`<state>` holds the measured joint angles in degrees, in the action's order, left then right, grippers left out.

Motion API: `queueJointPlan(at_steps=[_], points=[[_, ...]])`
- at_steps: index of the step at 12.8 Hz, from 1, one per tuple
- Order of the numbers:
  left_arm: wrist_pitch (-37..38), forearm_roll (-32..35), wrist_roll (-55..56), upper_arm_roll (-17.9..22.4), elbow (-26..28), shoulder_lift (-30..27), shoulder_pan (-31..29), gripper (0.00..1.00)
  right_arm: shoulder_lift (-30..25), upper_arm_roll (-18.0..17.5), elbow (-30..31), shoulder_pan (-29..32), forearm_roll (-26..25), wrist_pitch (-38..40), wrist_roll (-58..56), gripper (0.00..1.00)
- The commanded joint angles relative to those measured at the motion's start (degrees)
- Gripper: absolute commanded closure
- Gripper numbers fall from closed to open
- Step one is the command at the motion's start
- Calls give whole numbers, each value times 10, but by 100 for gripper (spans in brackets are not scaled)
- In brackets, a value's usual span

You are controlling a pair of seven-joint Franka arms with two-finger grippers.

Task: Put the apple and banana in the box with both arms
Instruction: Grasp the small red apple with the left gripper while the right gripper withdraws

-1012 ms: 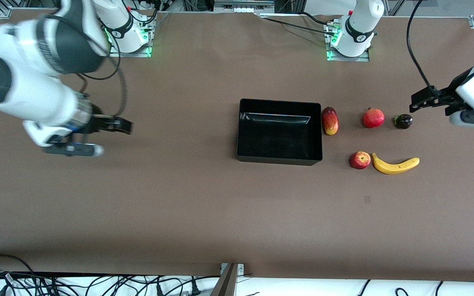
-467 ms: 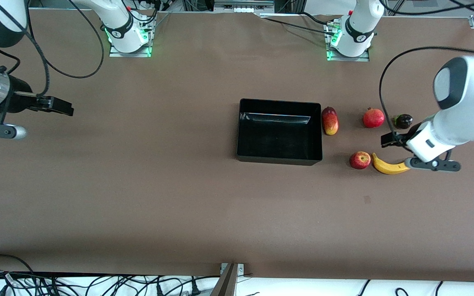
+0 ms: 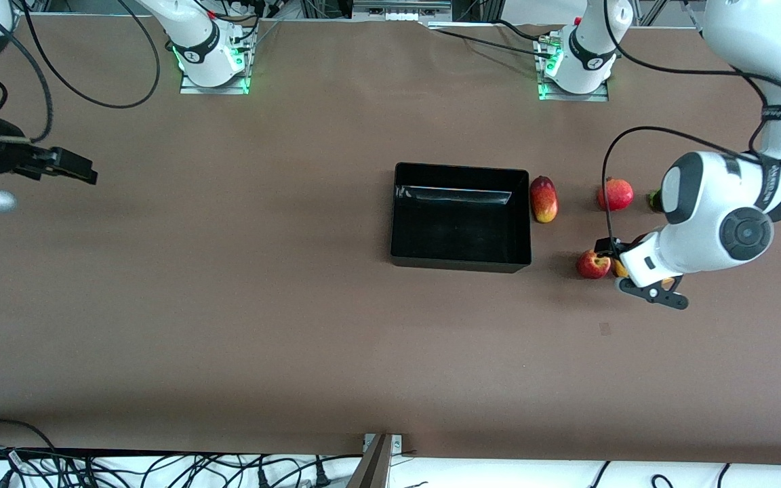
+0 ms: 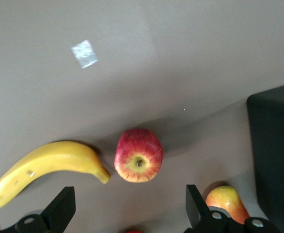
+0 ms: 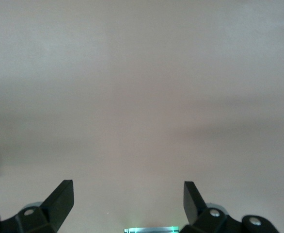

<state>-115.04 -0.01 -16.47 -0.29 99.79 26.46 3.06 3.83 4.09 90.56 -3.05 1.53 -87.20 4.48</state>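
Note:
The apple (image 3: 592, 264) lies on the table beside the banana (image 3: 619, 268), which is mostly hidden under my left arm. The black box (image 3: 459, 167) stands empty, toward the right arm's end from the fruits. My left gripper (image 3: 609, 252) hangs open and empty over the spot between apple and banana. In the left wrist view the gripper (image 4: 128, 211) has the apple (image 4: 138, 155) just ahead of its wide-open fingers, with the banana (image 4: 45, 167) and a corner of the box (image 4: 277, 160) to either side. My right gripper (image 3: 82, 173) is open and empty at the right arm's end (image 5: 127, 199).
An elongated red-yellow fruit (image 3: 544, 198) lies against the box's outer wall and also shows in the left wrist view (image 4: 227, 201). A red pomegranate (image 3: 615, 194) and a dark fruit (image 3: 653, 200), partly hidden by the left arm, lie farther from the camera than the apple.
My left arm has swung in from the table's end and come down over the banana and apple. My right arm has pulled back toward its own end of the table.

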Motion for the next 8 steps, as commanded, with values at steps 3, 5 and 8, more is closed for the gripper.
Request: queueJointPlan(at_steps=[3, 5, 8], points=[[-103, 12, -57, 0, 57, 35, 5, 0, -45, -17, 53, 45, -6, -25, -6, 0], [-118, 12, -75, 0, 74, 40, 5, 0, -42, -16, 49, 45, -7, -23, -3, 0], [-119, 12, -84, 2, 82, 43, 5, 0, -36, -18, 33, 45, 0, -23, 1, 0]])
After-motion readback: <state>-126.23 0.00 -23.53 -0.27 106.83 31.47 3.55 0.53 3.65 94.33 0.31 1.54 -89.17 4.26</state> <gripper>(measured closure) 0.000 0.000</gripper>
